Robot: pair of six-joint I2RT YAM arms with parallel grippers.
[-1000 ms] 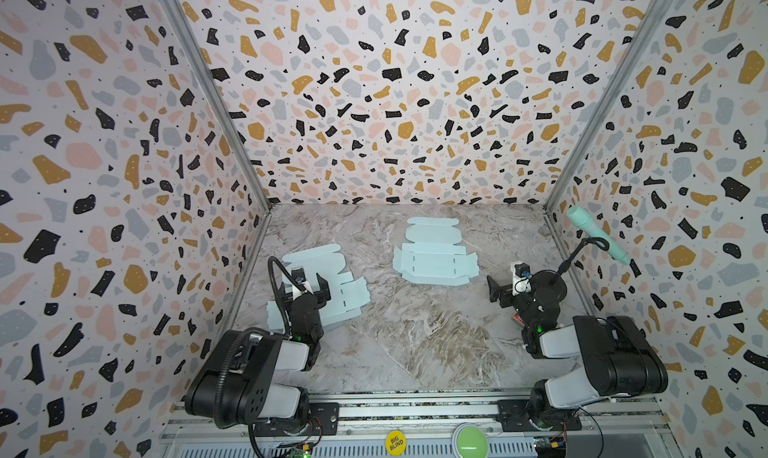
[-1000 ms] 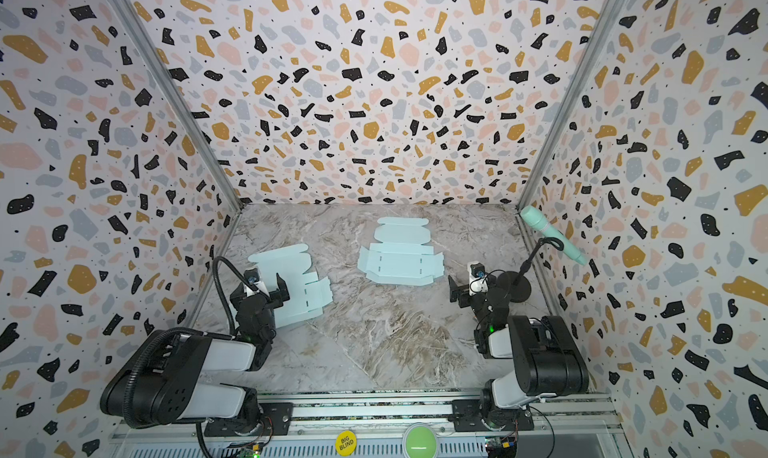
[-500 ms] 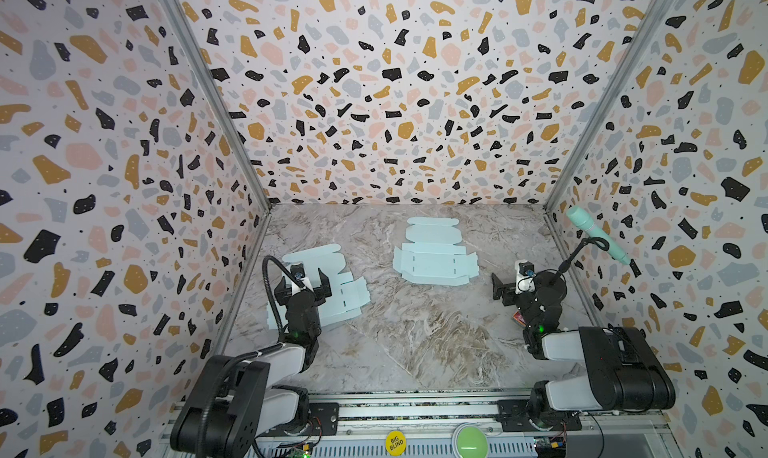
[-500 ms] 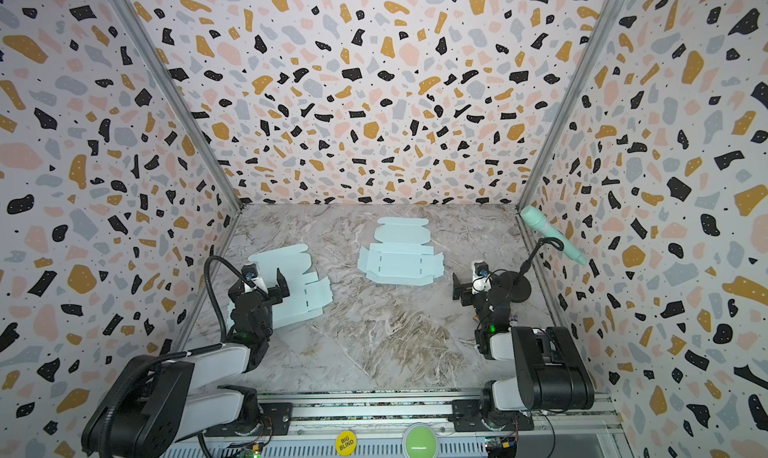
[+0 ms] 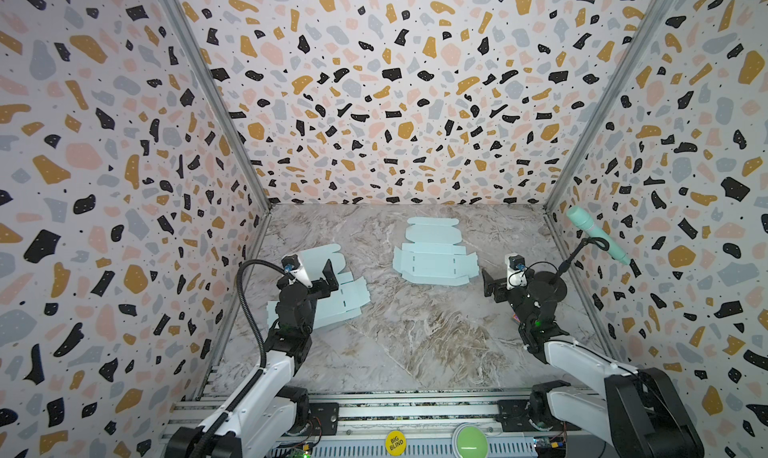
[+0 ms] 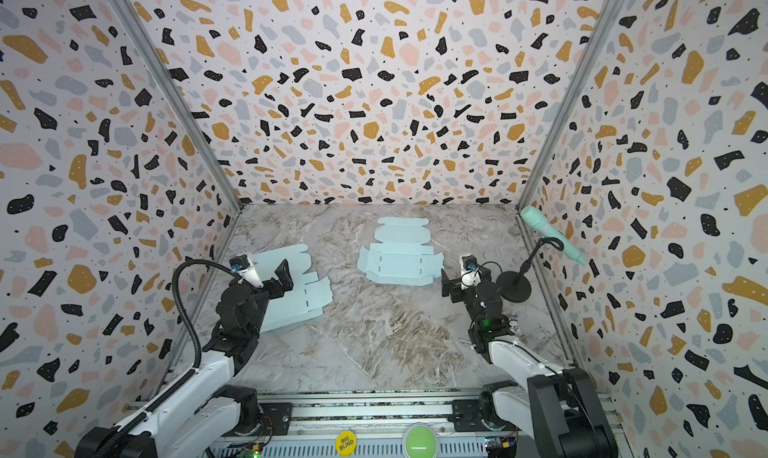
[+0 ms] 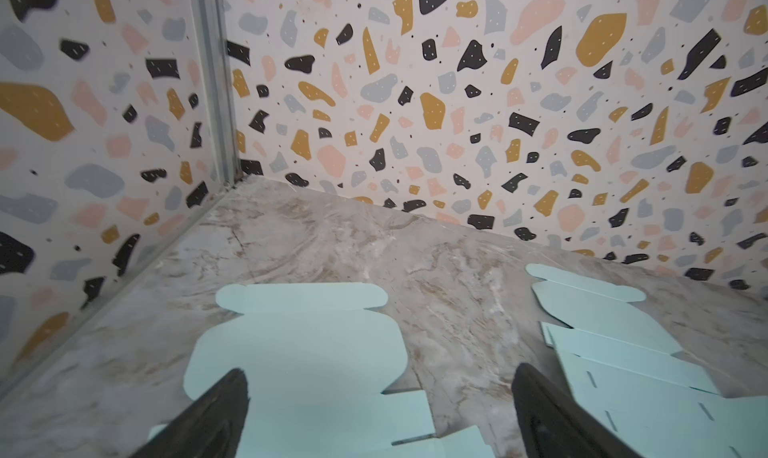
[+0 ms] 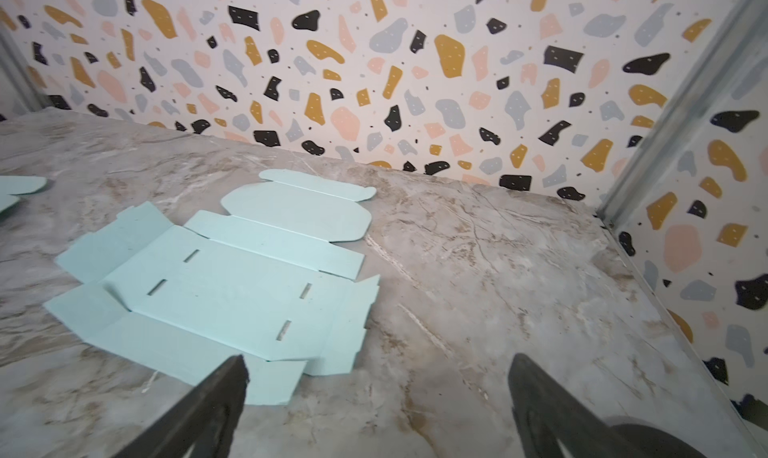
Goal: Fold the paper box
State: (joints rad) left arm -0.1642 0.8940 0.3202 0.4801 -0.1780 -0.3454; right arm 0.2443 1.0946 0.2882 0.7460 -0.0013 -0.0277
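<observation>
Marble-patterned tabletop (image 5: pixel 415 352) is sitting within terrazzo-print walls (image 5: pixel 395 82). Yellow disc (image 5: pixel 395 442) is reading "BIG BLIND". Left gripper (image 7: pixel 379 377), released and empty, is hovering over left box blank (image 5: pixel 347 300); right gripper (image 8: pixel 376 362), likewise released, is standing near centre box blank (image 5: pixel 434 263).

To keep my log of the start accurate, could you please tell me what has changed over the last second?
The left arm and right arm unfolded from tucked poses, nudging their jaws slightly toward the back wall. Nothing was grasped or released. Both jaws stayed open; the flat pale-blue paper box cutout on the left and the matching central cutout did not move.
</observation>
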